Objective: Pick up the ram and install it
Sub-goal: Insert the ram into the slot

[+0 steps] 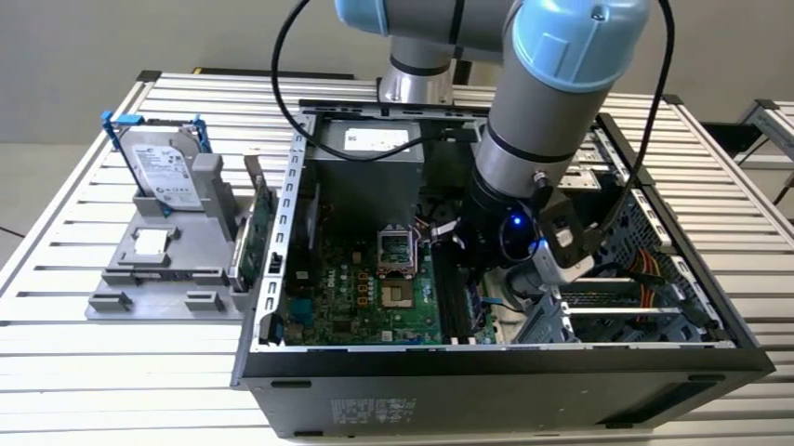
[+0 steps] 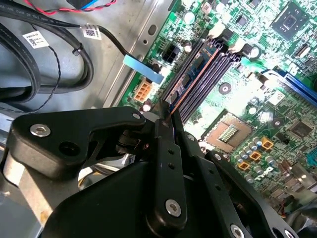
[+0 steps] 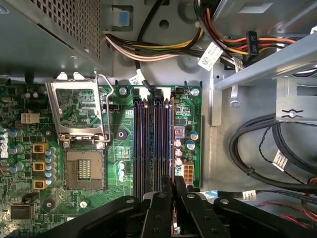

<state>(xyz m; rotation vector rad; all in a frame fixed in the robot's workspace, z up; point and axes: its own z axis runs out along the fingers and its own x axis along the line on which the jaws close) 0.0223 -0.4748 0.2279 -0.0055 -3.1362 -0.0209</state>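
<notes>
The ram [image 3: 172,144] shows edge-on as a thin strip standing in the memory slot nearest the case wall, beside the other dark slots [image 3: 141,144]. In the second wrist view the ram [image 2: 195,77] runs as a thin blue-orange line along that slot. My gripper [image 3: 174,186] has its black fingers [image 3: 161,208] pressed together on the near end of the stick, and the same grip shows in the second wrist view [image 2: 166,116]. In the exterior view the arm's wrist [image 1: 509,232] reaches down into the open computer case [image 1: 496,372], over the motherboard [image 1: 360,297].
An open processor socket [image 3: 81,168] lies beside the slots. Power cables [image 3: 148,47] and thick black cables [image 3: 257,148] crowd the case wall side. Outside the case, a grey stand holds a hard drive in a blue frame [image 1: 167,167] and a green expansion card [image 1: 255,237].
</notes>
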